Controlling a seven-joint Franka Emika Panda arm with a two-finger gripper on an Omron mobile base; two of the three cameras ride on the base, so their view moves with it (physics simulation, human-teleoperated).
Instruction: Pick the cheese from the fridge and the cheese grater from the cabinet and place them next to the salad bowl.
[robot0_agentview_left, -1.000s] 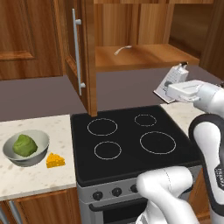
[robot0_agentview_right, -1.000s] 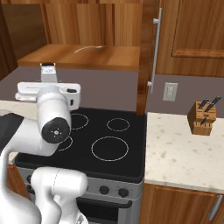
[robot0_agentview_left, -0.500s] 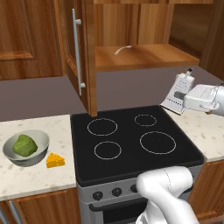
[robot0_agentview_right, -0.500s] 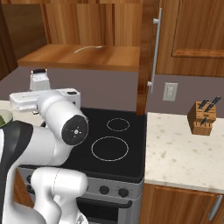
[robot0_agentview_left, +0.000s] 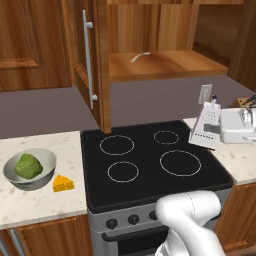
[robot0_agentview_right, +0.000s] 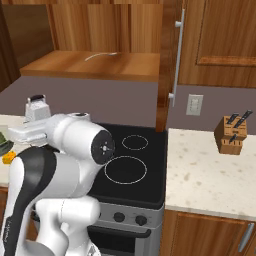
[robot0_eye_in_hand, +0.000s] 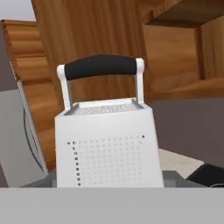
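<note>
My gripper (robot0_agentview_left: 214, 129) is shut on the cheese grater (robot0_agentview_left: 204, 131), a pale box with a dark handle, holding it tilted above the stove's right edge. In the hand view the cheese grater (robot0_eye_in_hand: 107, 148) stands close in front, handle up. From the right base the cheese grater (robot0_agentview_right: 37, 107) sits atop my gripper (robot0_agentview_right: 36, 121). The salad bowl (robot0_agentview_left: 44, 159) with green lettuce rests on the left counter, and the cheese (robot0_agentview_left: 63, 183) wedge lies just right of it. The cabinet (robot0_agentview_left: 165, 65) is open, its door (robot0_agentview_left: 97, 60) swung out. The fridge is partly in view at the hand view's left edge.
A black four-ring stove (robot0_agentview_left: 150, 160) fills the middle between the counters. A thin curved white object (robot0_agentview_left: 140, 56) lies on the cabinet shelf. A knife block (robot0_agentview_right: 232, 135) stands on the right counter below a wall outlet (robot0_agentview_right: 194, 105).
The arm has carried the cheese grater down from near the cabinet shelf to a lower height over the stove's right edge. Bowl and cheese have stayed put.
</note>
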